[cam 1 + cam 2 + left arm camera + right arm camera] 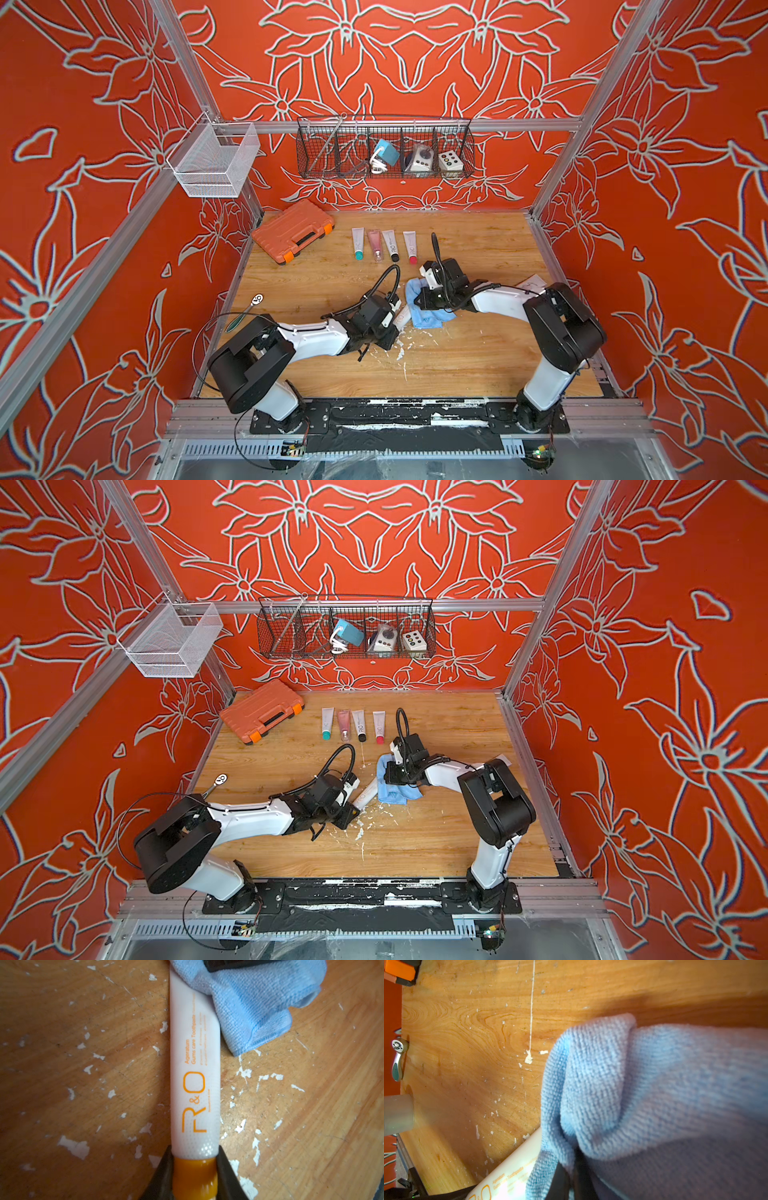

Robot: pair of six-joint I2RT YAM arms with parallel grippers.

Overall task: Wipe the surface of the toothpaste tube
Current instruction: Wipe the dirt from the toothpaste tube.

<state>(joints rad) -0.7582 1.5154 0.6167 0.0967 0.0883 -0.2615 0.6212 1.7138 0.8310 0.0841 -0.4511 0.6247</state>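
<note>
The toothpaste tube (195, 1064) is white with an orange cap and orange "R&O" lettering, and lies on the wooden table (457, 365); both top views show it (402, 318) (365, 796). My left gripper (195, 1153) is shut on the tube at its cap end (392, 328). A blue cloth (255, 1012) lies bunched over the tube's far end. My right gripper (570, 1165) is shut on a fold of that cloth (654, 1084), just above the tube (508, 1174). In a top view the right gripper (419, 301) sits over the cloth (432, 318). The tube's far end is hidden under the cloth.
Several other tubes (384, 245) lie in a row at the back. An orange tool case (293, 230) sits back left and a ratchet wrench (245, 311) by the left edge. A paper sheet (534, 282) lies right. Wire baskets (384, 149) (212, 160) hang above. White flecks dot the table.
</note>
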